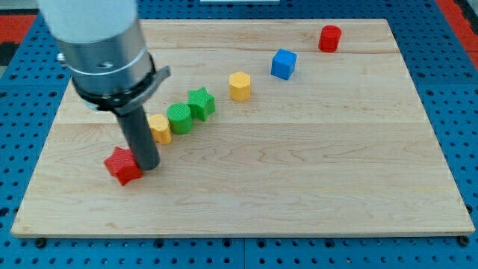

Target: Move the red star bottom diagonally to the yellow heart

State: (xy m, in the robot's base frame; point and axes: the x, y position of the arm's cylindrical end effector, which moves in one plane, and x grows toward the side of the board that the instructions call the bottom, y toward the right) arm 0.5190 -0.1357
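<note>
The wooden desk lies on a blue pegboard that shows past its edges. Near the desk's left edge, toward the bottom-left corner, sits the red star. My tip stands right against the star's right side, touching it as far as the view shows; the dark rod rises from there into the grey arm body that fills the top-left corner. This tool is a plain rod with no jaws, so it holds nothing and only presses sideways against the star.

Just above and to the right of the tip is the yellow heart, partly hidden behind the rod, so its shape is hard to read fully. Touching the heart's right side is a green cylinder, and against that a green star. These three form a tight diagonal row rising toward the top-right corner.

Farther along the same diagonal, apart from the row, stands a yellow hexagon, then a blue cube, and nearest the top-right corner a red cylinder close to the desk's top edge.
</note>
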